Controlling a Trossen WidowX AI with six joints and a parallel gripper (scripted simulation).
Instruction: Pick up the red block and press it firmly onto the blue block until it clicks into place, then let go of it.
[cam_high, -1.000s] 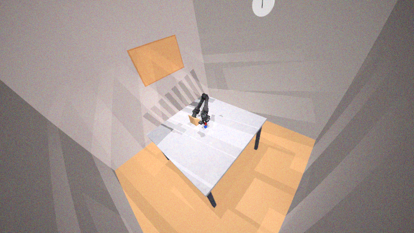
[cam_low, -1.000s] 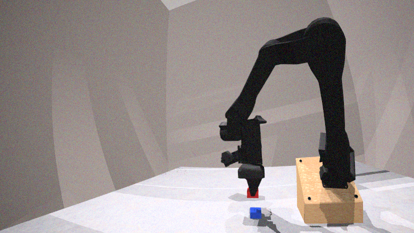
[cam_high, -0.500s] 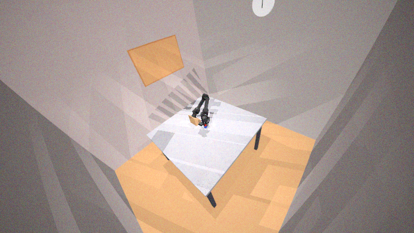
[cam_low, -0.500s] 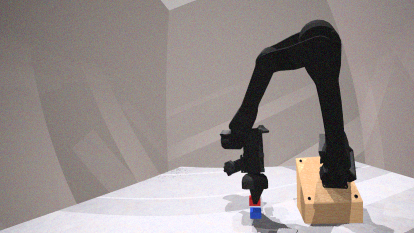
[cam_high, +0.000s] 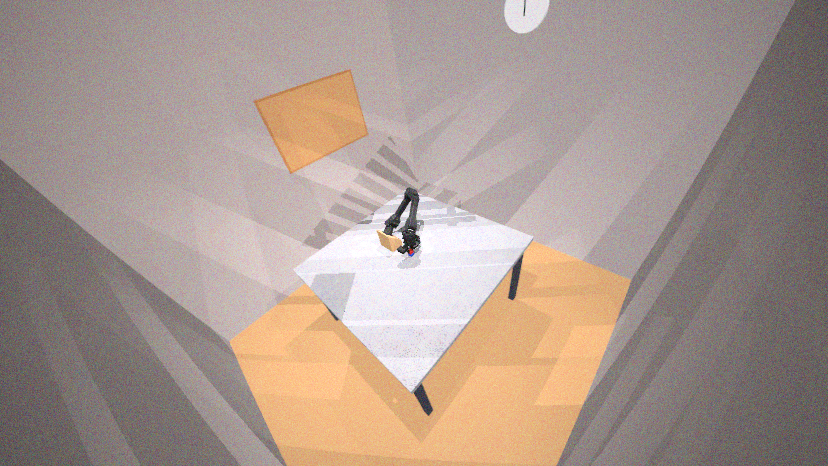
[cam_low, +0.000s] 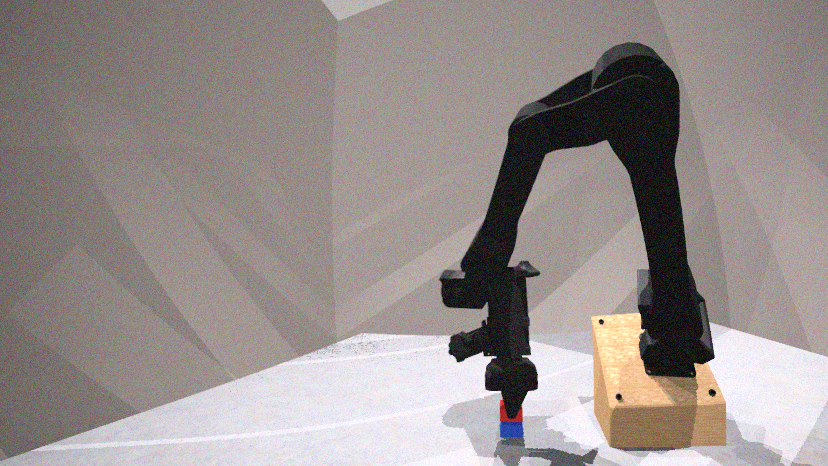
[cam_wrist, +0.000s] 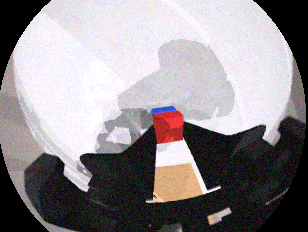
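Gripper (cam_high: 410, 243) (cam_low: 512, 411) (cam_wrist: 167, 125): pinching the red block (cam_high: 410, 251) (cam_low: 503, 409) (cam_wrist: 168, 131) between its fingertips; release not yet made. It points straight down in the exterior view.

Red block: directly on top of the blue block (cam_high: 411, 255) (cam_low: 511, 430) (cam_wrist: 164, 109), sides closely aligned in the exterior view, where the two appear to touch. Whether the joint is fully clicked cannot be told. In the wrist view, a strip of blue shows at 12 o'clock of the red.

Blue block: on the table (cam_high: 405, 301) (cam_low: 231, 416) (cam_wrist: 65, 75), beneath the red.

Base (cam_high: 387, 240) (cam_low: 651, 427) (cam_wrist: 177, 182): wooden, sloped on top, carrying the arm (cam_high: 401, 209) (cam_low: 579, 121). From it, the blocks lie at 9 o'clock in the exterior view, apart from it, and at 4 o'clock in the top view.

Arm: raised at the elbow, its forearm descending toward 7 o'clock in the exterior view.

Panel (cam_high: 312, 121): orange, at 11 o'clock from the table in the top view.
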